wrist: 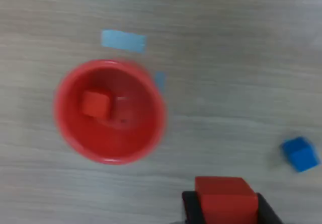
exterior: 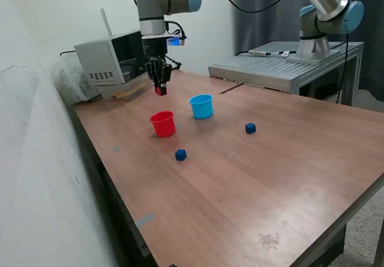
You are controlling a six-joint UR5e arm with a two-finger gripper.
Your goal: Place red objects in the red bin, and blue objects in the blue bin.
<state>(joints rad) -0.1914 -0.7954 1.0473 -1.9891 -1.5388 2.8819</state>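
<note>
Gripper with red cube hangs above red cup, air between them open. Blue cup stands just beside the red cup. Two blue cubes lie apart mid-tabletop. Grey box crowds the far corner.

exterior view: looking down across the table from a raised corner, wide | wrist view: facing straight down, close above | both are showing the red cup
</note>
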